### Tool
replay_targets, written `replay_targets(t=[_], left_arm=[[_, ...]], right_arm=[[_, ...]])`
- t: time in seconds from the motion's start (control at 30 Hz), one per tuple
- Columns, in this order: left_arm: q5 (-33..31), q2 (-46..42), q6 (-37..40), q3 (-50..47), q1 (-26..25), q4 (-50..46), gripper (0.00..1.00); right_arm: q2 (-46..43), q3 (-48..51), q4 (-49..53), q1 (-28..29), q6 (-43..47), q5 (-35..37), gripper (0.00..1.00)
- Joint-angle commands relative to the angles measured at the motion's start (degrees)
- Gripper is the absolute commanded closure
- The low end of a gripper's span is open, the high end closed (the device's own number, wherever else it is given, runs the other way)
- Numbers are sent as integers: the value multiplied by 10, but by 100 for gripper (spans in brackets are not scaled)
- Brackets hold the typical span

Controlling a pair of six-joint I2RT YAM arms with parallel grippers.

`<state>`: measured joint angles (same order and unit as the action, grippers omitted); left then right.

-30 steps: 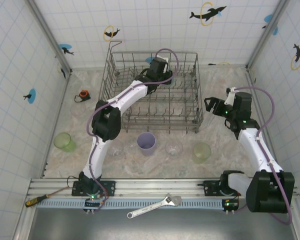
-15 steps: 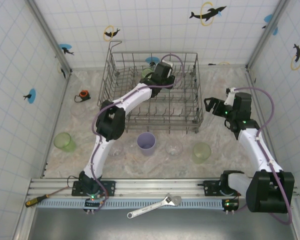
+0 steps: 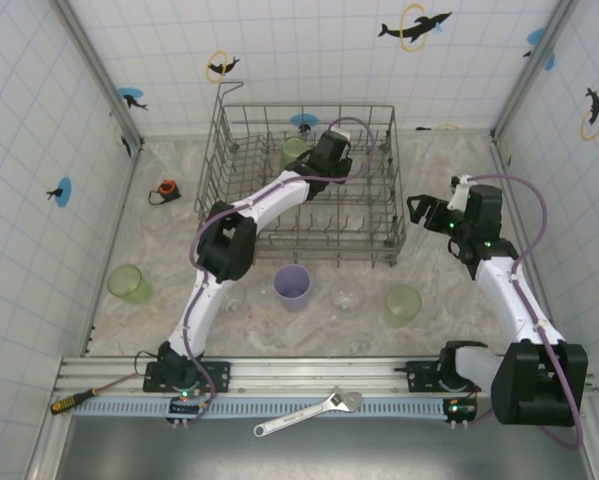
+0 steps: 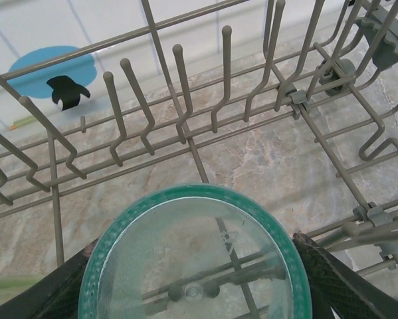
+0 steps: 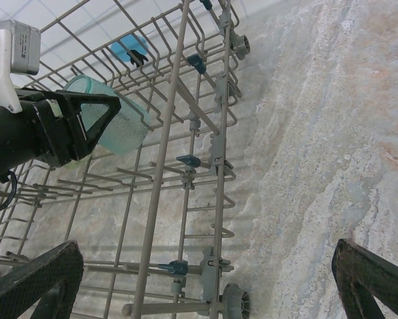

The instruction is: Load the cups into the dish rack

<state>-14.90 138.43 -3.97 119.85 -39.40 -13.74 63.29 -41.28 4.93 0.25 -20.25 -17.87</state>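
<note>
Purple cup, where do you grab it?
Probably by the rim, coming straight down from above. The purple cup stands upright with its mouth open upward, so its thin wall can be pinched there, inside and outside.

The marbled beige table (image 3: 439,335) bears the grey wire dish rack (image 3: 319,245) at its far middle. Nearer, loose cups stand in a rough row – a green cup (image 3: 129,283) far left, a clear cup (image 3: 232,297), a purple cup (image 3: 292,284), a second clear cup (image 3: 347,297), a pale green cup (image 3: 403,304). An orange-and-black tape measure (image 3: 166,190) lies left of the rack.
</note>
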Motion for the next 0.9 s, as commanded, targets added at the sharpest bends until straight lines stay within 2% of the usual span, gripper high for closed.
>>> replay_targets(t=[0.0,0.1,0.47,0.67,0.87], left_arm=[[-27,7,8,13,-6,-10,17],[-24,-9,5,13,-11,-4,3],[-3,-98,-27,-3,-19,14,3],[1,-132,-36,-13,-25,15,2],[0,-183,-54,-48,-29,13,2]], right_arm=[[-13,11,-15,-3,-2,-5,0],[-14,11,-14,-3,-2,-6,0],[-13,12,-12,-3,-5,-16,0],[14,-9,33,-3,1,-8,0],[14,-13,41,-2,-27,-2,0]])
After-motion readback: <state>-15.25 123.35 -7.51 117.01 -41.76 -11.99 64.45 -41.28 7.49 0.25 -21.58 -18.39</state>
